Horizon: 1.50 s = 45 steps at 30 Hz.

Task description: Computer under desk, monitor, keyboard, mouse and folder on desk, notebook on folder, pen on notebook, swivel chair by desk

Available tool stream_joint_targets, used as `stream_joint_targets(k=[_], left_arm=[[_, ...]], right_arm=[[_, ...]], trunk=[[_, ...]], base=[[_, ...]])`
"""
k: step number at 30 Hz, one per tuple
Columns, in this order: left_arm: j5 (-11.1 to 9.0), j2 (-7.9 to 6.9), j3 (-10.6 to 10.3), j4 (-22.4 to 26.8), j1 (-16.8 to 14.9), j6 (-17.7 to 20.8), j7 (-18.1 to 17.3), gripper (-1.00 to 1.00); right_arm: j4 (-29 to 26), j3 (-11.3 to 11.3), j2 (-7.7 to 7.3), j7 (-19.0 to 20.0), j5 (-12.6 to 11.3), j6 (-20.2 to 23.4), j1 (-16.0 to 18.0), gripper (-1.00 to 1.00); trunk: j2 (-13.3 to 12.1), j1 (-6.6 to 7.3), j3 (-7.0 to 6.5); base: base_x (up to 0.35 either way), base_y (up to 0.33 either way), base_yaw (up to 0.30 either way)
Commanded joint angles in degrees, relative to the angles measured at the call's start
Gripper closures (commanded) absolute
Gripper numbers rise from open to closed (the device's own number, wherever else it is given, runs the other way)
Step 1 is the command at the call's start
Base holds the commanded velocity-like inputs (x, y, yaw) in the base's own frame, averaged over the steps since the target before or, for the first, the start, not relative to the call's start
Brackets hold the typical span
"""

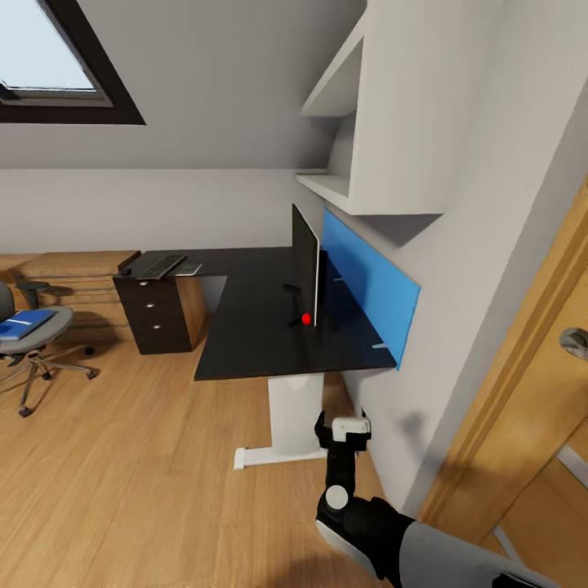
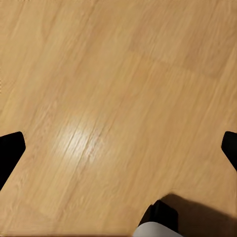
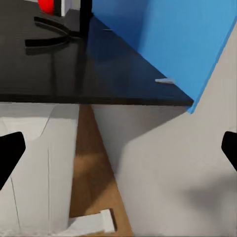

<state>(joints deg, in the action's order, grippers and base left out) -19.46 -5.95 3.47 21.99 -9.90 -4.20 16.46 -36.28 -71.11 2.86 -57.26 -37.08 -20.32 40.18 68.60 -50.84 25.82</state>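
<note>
Monitor (image 1: 306,269) on desk (image 1: 253,327) — folder (image 1: 23,323) on chair (image 1: 28,339)

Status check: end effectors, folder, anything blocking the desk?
Both end effectors open, empty; right end effector low by desk. Folder on swivel chair. Monitor, keyboard on desk. No obstruction visible.

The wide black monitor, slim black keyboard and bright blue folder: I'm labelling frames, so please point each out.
wide black monitor (image 1: 306,261): head view, screen edge.
slim black keyboard (image 1: 158,265): head view, key surface.
bright blue folder (image 1: 23,323): head view, cover.
</note>
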Motion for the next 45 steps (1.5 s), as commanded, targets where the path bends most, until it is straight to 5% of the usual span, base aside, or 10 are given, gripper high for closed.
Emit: stream_joint_targets(k=[1, 3, 12, 19, 20, 25, 29, 33, 38, 45], left_arm=[[-0.6, -0.02, -0.13, -0.02, -0.01, -0.32, 0.06, -1.0], [-0.64, -0.06, -0.13, 0.01, -0.03, -0.41, 0.06, -1.0], [-1.26, -0.57, 0.17, 0.74, -0.02, 0.11, -4.22, -1.0], [-2.25, -0.56, 0.31, -0.12, -0.01, 5.4, -7.3, -1.0], [-2.14, -0.53, 0.29, -6.52, -0.03, 5.77, -7.47, -1.0], [-1.95, -0.11, 0.11, -11.85, -0.01, -6.19, -7.54, -1.0], [-1.89, -0.02, 0.07, -13.65, -0.03, -10.59, -7.57, -1.0], [-1.9, 0.24, 0.12, -14.06, -0.04, -11.16, -7.57, -1.0], [-1.81, 3.72, -2.77, -14.82, -0.02, -11.64, -7.44, -1.0], [-1.81, 4.15, -3.29, -14.95, -0.02, -11.56, -7.32, -1.0]], right_arm=[[4.36, -0.44, 0.52, 4.3, -1.3, -1.77, 0.11, -1.0], [15.33, -0.43, 1.9, 17.36, -7.33, -4.08, 0.07, -1.0], [32.49, -0.23, 2.36, 49.07, -24.17, -5.19, -4.27, -1.0], [33.83, -0.41, 2.82, 52.03, -25.73, -5.49, -8.87, -1.0], [33.9, -0.43, 3.34, 52.2, -25.88, -5.51, -9.24, -1.0], [33.98, -0.41, 3.54, 52.21, -25.89, -5.53, -9.33, -1.0], [34.04, -0.36, 3.56, 52.17, -25.91, -5.52, -9.33, -1.0], [34.13, -0.35, 3.56, 52.16, -25.87, -5.52, -9.33, -1.0], [34.3, -0.29, 3.56, 52.16, -25.85, -5.59, -9.33, -1.0], [34.34, -0.33, 3.56, 52.16, -25.73, -6.09, -9.33, -1.0]], trunk=[[0.05, 0.01, 0.06], [-0.35, 0.23, -0.12], [-3.96, 2.21, -1.74], [-6.77, 3.74, -2.99], [-6.77, 3.74, -2.99], [-6.77, 3.74, -2.98], [-6.77, 3.74, -2.89], [-6.77, 3.74, -2.75], [-6.77, 3.74, -2.56], [-6.77, 3.74, -2.34]], base=[[-0.057, 0.0, 0.0], [-0.03, 0.0, 0.0], [-0.007, 0.0, 0.0], [0.0, 0.0, 0.0], [0.0, 0.0, 0.06], [0.0, 0.0, 0.196], [0.003, 0.022, 0.263], [0.045, 0.2, 0.27], [0.067, 0.277, 0.271], [0.079, 0.312, 0.207]])
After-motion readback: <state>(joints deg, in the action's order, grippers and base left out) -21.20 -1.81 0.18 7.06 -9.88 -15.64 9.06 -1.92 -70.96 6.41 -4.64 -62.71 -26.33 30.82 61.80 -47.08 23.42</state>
